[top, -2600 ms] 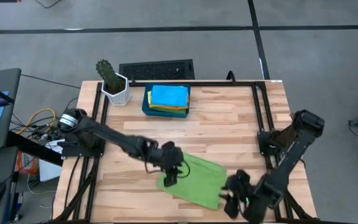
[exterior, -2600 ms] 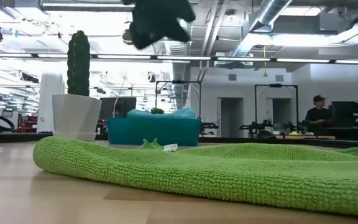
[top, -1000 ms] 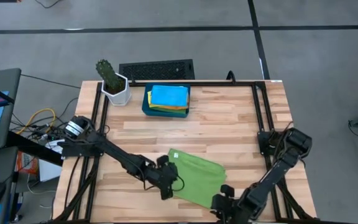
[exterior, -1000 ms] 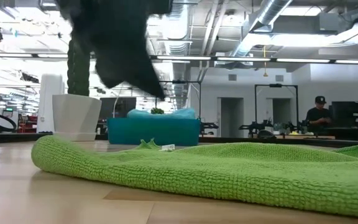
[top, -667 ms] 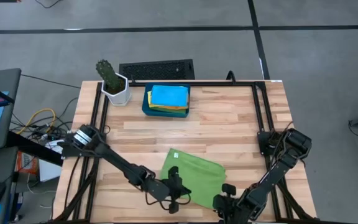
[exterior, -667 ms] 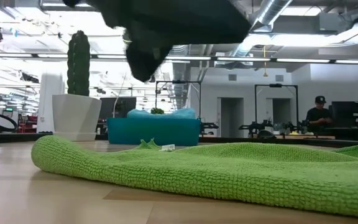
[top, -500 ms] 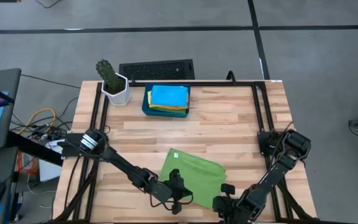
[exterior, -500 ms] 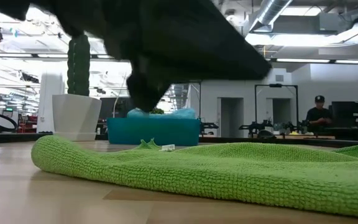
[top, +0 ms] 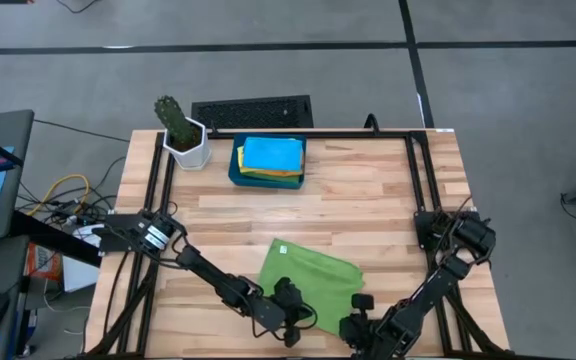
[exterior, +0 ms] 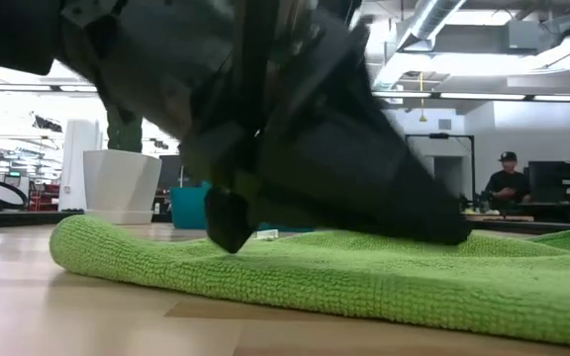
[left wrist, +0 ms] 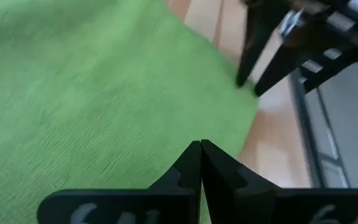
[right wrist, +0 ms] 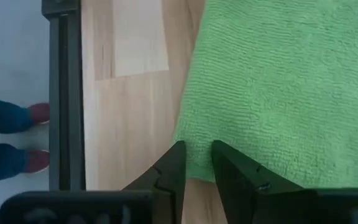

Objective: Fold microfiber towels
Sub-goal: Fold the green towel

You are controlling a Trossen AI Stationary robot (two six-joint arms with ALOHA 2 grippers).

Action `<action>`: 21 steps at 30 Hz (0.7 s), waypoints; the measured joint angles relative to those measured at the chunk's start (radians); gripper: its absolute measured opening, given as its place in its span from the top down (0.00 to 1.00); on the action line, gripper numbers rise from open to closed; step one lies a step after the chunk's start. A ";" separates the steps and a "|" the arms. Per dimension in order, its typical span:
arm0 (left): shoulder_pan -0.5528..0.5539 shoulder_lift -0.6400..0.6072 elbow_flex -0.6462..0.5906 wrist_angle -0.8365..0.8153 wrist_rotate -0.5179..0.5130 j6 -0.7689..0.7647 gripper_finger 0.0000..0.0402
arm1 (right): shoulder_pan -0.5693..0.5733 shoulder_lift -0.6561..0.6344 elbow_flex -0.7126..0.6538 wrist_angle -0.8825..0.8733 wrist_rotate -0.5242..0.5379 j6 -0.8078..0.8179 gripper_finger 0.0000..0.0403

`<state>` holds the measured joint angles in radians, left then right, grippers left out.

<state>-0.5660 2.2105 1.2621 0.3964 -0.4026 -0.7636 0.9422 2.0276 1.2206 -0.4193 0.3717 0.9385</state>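
Left gripper [left wrist: 201, 146], fingers pressed together, hovers over the flat green microfiber towel [top: 313, 282]; right gripper [right wrist: 196, 157], slightly parted, straddles its edge.

Even overhead light is falling on the table [top: 368, 190], casting only faint, soft shadows under the arms. From table height, ceiling strip lights [exterior: 503, 96] are glaring and washing out the room's bright left side, while the left gripper [exterior: 228, 222] is looming dark and blurred close to the lens. The green towel [left wrist: 73, 93] is smearing out of focus in the left wrist view.
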 joint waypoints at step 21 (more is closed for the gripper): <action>0.001 0.000 0.000 -0.072 0.003 -0.037 1.00 | -0.055 0.013 0.069 -0.136 -0.132 -0.152 0.95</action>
<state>-0.5648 2.2105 1.2617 0.3248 -0.4000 -0.8009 0.8870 2.0404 1.2896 -0.5552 0.2401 0.7868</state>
